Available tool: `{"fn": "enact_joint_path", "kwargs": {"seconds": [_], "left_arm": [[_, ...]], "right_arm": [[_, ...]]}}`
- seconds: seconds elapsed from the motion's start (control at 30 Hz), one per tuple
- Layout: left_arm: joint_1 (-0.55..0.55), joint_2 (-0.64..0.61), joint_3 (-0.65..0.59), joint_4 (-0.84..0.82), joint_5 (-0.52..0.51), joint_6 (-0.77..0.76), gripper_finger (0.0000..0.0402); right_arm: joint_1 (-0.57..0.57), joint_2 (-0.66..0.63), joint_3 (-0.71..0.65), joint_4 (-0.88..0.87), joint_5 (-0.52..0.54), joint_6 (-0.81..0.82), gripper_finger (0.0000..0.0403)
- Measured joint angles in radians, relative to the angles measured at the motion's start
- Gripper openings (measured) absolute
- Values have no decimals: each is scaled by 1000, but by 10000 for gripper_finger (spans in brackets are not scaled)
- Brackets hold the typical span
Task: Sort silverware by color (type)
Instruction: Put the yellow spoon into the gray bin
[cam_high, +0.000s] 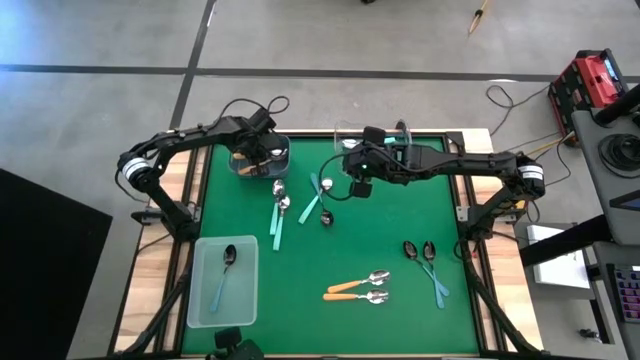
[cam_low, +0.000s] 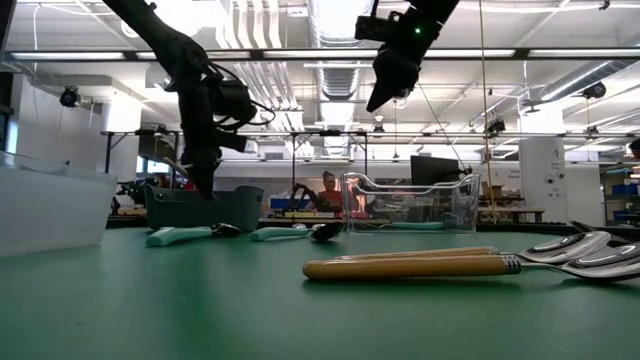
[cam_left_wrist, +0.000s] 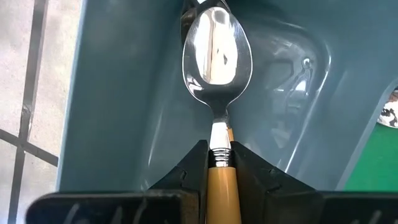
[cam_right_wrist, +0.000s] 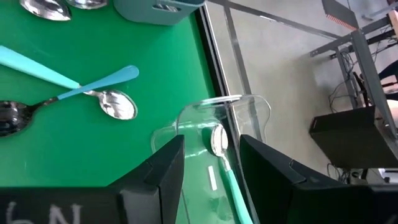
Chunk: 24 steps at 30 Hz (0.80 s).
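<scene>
My left gripper (cam_left_wrist: 219, 163) is shut on an orange-handled spoon (cam_left_wrist: 217, 56) and stands over the grey-blue bin (cam_high: 258, 158) at the mat's far left. My right gripper (cam_right_wrist: 211, 155) is open, raised high (cam_low: 385, 90), just on the near side of the clear bin (cam_high: 378, 132). A teal-handled spoon (cam_right_wrist: 222, 163) lies in that bin. On the green mat lie two teal spoons (cam_high: 280, 212), a crossed pair (cam_high: 318, 195), two dark-bowled spoons (cam_high: 428, 262) and two orange spoons (cam_high: 357, 288). My left gripper pinches the orange handle (cam_left_wrist: 221, 183) between its two fingers, just behind the silver collar at the bowl end. The fingers come from above, pointing down, across the handle. The spoon is held roughly level inside the grey-blue bin; whether it touches the floor I cannot tell.
A pale tray (cam_high: 222, 300) at the mat's near left holds one dark-bowled spoon with a light-blue handle (cam_high: 224, 270). A second spoon shows behind the held one in the grey-blue bin. Bare green mat (cam_high: 390, 225) lies mid-table. Wooden table edges border the mat.
</scene>
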Motion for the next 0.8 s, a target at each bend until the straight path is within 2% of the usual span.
{"fn": "enact_joint_path", "kwargs": {"seconds": [0.7, 0.8], "left_arm": [[0, 0, -4, 21, 0, -12, 39], [0, 0, -4, 21, 0, -20, 39]], "right_arm": [[76, 0, -68, 69, 1, 125, 146], [85, 0, -87, 122, 3, 154, 146]]}}
